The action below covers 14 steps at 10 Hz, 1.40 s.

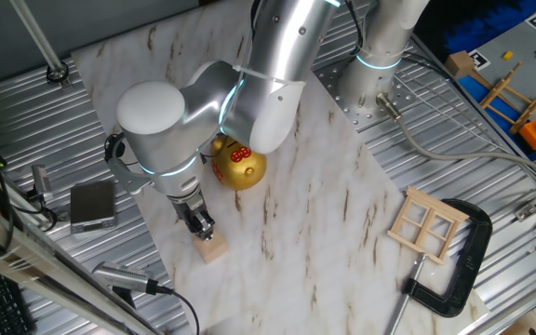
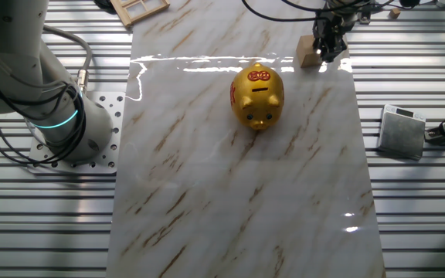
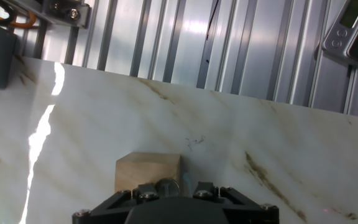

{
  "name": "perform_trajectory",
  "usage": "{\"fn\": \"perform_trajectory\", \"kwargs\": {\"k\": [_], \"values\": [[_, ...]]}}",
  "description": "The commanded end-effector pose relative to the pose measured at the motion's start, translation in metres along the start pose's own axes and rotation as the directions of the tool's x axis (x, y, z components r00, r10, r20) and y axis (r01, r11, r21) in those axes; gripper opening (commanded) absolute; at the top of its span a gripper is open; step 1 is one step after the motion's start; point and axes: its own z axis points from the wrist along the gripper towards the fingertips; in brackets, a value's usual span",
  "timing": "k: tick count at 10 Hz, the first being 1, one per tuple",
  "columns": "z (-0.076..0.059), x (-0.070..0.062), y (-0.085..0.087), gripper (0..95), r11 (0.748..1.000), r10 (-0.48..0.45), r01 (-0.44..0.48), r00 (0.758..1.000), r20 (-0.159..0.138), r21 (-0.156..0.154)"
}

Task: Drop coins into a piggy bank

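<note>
One glossy gold piggy bank (image 2: 258, 96), marble slab (image 2: 238, 193)

The arm's elbow covers the upper part of the piggy bank (image 1: 240, 166) in one fixed view. In the hand view the gripper (image 3: 178, 186) body hides the wooden cube's (image 3: 146, 170) near side, and its fingertips show just above the 6 o'clock edge. A coin can be made out at the cube, by the fingertips.

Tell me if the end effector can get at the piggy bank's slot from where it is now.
Probably yes. The end effector sits low at the wooden cube, and the piggy bank stands apart on bare marble with its slot facing up and nothing over it.
</note>
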Motion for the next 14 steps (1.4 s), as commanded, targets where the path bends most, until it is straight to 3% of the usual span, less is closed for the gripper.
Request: {"fn": "perform_trajectory", "kwargs": {"k": [1,14], "values": [[0.0001,-0.0003,0.0005,38.0,1.000,-0.003,0.003,1.000,0.001,-0.009],[0.0008,-0.0039,0.0006,38.0,1.000,0.001,-0.001,1.000,0.000,-0.008]]}}
